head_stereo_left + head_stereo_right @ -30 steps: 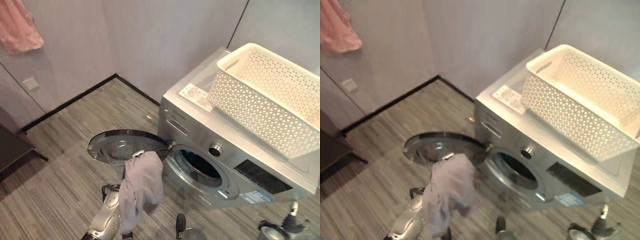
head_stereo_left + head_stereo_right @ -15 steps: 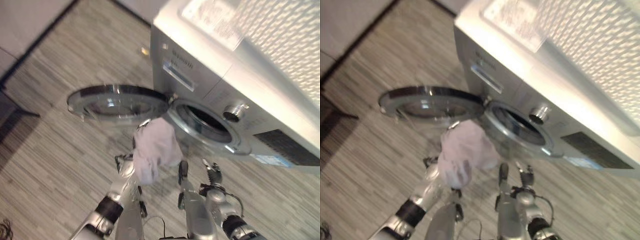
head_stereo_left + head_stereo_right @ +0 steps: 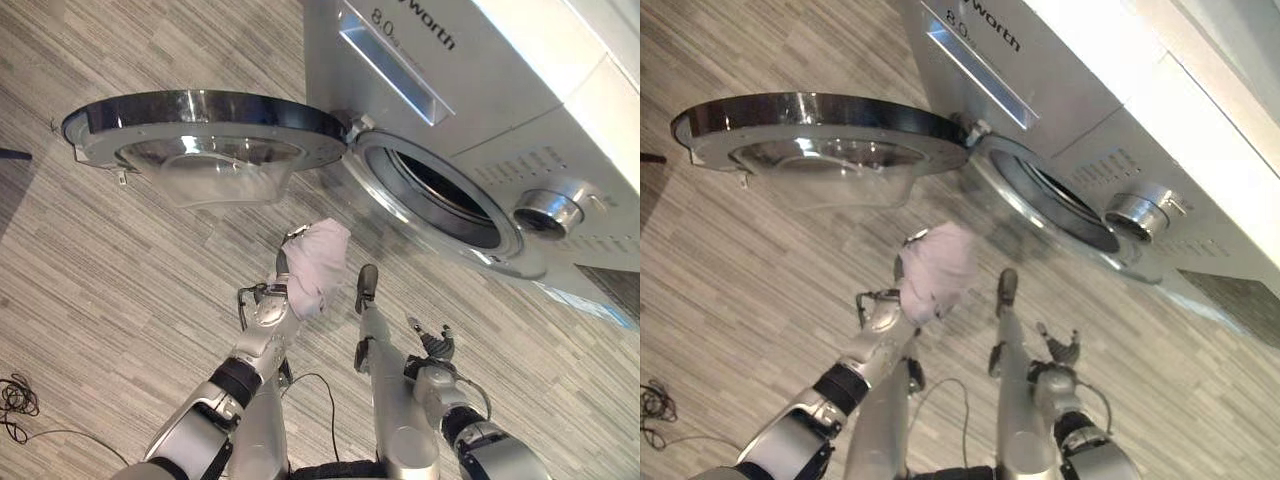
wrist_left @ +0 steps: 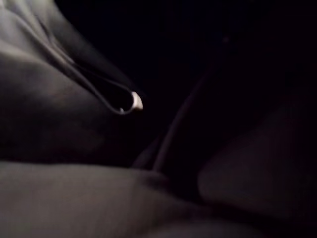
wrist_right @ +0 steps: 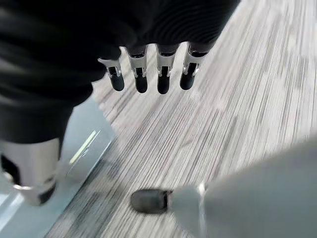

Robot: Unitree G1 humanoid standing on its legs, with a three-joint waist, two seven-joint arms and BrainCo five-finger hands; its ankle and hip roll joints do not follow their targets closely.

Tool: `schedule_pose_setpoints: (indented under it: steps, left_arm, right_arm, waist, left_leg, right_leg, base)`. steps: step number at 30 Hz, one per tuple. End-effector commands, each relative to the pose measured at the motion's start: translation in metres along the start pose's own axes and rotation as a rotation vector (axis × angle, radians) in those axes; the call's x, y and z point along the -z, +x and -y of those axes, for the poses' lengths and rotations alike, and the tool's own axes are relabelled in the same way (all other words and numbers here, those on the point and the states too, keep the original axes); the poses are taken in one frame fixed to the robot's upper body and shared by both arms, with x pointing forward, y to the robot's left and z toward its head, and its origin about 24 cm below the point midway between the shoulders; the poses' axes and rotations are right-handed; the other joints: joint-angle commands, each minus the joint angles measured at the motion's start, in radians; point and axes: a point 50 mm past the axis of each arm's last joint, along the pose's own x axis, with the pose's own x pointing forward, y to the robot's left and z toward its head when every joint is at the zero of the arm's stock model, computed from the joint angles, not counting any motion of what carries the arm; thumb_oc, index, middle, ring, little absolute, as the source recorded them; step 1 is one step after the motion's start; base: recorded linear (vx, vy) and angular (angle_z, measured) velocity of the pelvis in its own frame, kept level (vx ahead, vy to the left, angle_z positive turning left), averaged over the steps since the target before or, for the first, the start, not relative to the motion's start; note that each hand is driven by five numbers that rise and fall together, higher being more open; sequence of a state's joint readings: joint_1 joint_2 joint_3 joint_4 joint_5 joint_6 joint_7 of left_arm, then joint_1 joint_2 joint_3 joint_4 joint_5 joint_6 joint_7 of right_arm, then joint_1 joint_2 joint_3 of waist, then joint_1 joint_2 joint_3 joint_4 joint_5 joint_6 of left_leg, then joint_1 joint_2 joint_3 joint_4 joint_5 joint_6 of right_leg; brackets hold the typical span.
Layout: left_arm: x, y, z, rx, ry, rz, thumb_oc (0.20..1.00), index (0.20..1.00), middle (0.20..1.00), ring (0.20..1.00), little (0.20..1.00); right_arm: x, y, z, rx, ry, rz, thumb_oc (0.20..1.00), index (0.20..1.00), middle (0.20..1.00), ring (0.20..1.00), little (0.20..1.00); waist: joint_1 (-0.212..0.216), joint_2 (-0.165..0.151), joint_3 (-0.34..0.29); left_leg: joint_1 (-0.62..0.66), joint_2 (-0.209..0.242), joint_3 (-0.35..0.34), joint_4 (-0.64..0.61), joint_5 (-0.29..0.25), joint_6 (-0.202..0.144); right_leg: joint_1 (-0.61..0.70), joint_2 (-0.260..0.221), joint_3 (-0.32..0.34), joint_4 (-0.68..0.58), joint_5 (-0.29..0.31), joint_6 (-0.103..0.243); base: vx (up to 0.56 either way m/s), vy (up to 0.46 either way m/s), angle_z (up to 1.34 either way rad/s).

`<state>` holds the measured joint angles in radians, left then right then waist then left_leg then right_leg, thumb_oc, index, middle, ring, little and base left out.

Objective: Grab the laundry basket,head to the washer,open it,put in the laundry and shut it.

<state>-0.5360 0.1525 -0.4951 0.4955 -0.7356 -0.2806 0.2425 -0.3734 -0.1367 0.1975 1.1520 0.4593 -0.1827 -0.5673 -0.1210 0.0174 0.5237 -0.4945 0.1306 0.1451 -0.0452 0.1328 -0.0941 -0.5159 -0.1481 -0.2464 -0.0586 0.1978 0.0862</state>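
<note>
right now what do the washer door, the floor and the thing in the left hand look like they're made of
Door: clear glass or plastic bowl, see-through with glints, in a shiny chrome-look ring.
Floor: grey plank, wood-look laminate or vinyl by its streaked grain.
Cloth bunched in the left hand: soft pale fabric, matte, with folds.

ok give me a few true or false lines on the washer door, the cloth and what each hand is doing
1. The washer door is swung open. True.
2. The pale cloth already lies inside the drum. False: the left hand holds it bunched up in front of the opening.
3. The right hand grips the door. False: it hangs over the floor, fingers relaxed, holding nothing.
4. The cloth is clear of the floor. True.
5. The washer's drum opening is blocked by a basket. False: the opening is unobstructed.
</note>
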Motion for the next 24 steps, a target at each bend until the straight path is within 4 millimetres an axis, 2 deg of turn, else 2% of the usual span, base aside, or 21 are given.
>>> schedule_pose_setpoints:
  steps: [1,4,8,10,11,12,15,19,24]
  left_arm:
    - [-0.014,0.003,0.035,0.123,-0.011,0.091,0.200,0.200,0.200,0.200,0.200]
    - [-0.027,0.014,0.046,0.130,-0.026,0.130,0.200,0.200,0.200,0.200,0.200]
    - [-0.042,0.029,0.073,0.144,-0.069,0.164,0.200,0.200,0.200,0.200,0.200]
    - [-0.059,0.038,0.082,0.128,-0.097,0.208,0.200,0.200,0.200,0.200,0.200]
    - [-0.059,0.038,0.082,0.128,-0.098,0.208,0.200,0.200,0.200,0.200,0.200]
    - [-0.075,0.046,0.089,0.116,-0.110,0.244,0.200,0.200,0.200,0.200,0.200]
    - [-0.099,0.062,0.091,0.076,-0.112,0.285,0.200,0.200,0.200,0.200,0.200]
    - [-0.138,0.074,0.095,0.044,-0.135,0.367,0.200,0.200,0.200,0.200,0.200]
    - [-0.175,0.084,0.095,-0.007,-0.155,0.428,0.200,0.200,0.200,0.200,0.200]
  right_arm:
    - [0.019,-0.001,0.012,0.071,-0.010,-0.071,1.000,1.000,1.000,1.000,1.000]
    - [0.014,-0.001,0.010,0.069,0.010,-0.049,1.000,1.000,1.000,1.000,1.000]
    - [0.003,-0.002,0.004,0.069,0.049,0.006,1.000,1.000,1.000,1.000,1.000]
    - [-0.016,-0.005,-0.007,0.034,0.052,0.110,1.000,1.000,1.000,1.000,1.000]
    - [-0.017,-0.006,-0.007,0.035,0.051,0.111,1.000,1.000,1.000,1.000,1.000]
    - [-0.034,-0.010,-0.016,-0.001,0.066,0.199,1.000,1.000,1.000,1.000,1.000]
    - [-0.047,-0.014,-0.025,-0.029,0.069,0.260,1.000,1.000,1.000,1.000,1.000]
    - [-0.052,-0.018,-0.030,-0.050,0.114,0.274,1.000,1.000,1.000,1.000,1.000]
    - [-0.057,-0.022,-0.034,-0.078,0.171,0.295,1.000,1.000,1.000,1.000,1.000]
  waist:
    - [-0.004,0.055,-0.038]
    - [-0.016,0.058,-0.034]
    - [-0.042,0.046,-0.025]
    - [-0.061,0.031,-0.024]
    - [-0.061,0.031,-0.026]
    - [-0.074,0.020,-0.029]
    - [-0.095,0.014,-0.039]
    - [-0.116,0.013,-0.058]
    - [-0.139,0.006,-0.075]
  left_leg:
    - [-0.011,0.095,0.010,0.050,-0.054,-0.056]
    - [-0.089,0.108,0.001,0.111,-0.070,-0.057]
    - [-0.177,0.129,-0.020,0.209,-0.105,-0.054]
    - [-0.240,0.139,-0.048,0.267,-0.135,-0.047]
    - [-0.245,0.139,-0.049,0.270,-0.137,-0.047]
    - [-0.302,0.155,-0.061,0.322,-0.158,-0.044]
    - [-0.365,0.172,-0.081,0.374,-0.181,-0.040]
    - [-0.423,0.196,-0.092,0.431,-0.207,-0.039]
    - [-0.473,0.232,-0.100,0.474,-0.231,-0.049]
  right_leg:
    - [-0.179,-0.097,0.032,0.198,-0.102,0.114]
    - [-0.264,-0.089,0.048,0.261,-0.127,0.105]
    - [-0.346,-0.076,0.068,0.333,-0.153,0.088]
    - [-0.412,-0.057,0.085,0.383,-0.167,0.076]
    - [-0.416,-0.058,0.086,0.386,-0.168,0.076]
    - [-0.470,-0.049,0.093,0.426,-0.180,0.071]
    - [-0.528,-0.040,0.102,0.463,-0.191,0.066]
    - [-0.590,-0.020,0.110,0.517,-0.212,0.057]
    - [-0.645,0.003,0.108,0.547,-0.228,0.053]
  base:
    - [0.04,-0.042,-0.02]
    - [-0.04,-0.114,0.01]
    - [-0.05,-0.106,0.07]
    - [-0.04,-0.091,0.09]
    - [-0.04,-0.090,-0.02]
    - [-0.02,-0.080,-0.08]
    - [-0.02,-0.077,-0.13]
    - [0.00,-0.051,-0.10]
    - [0.02,-0.060,-0.13]
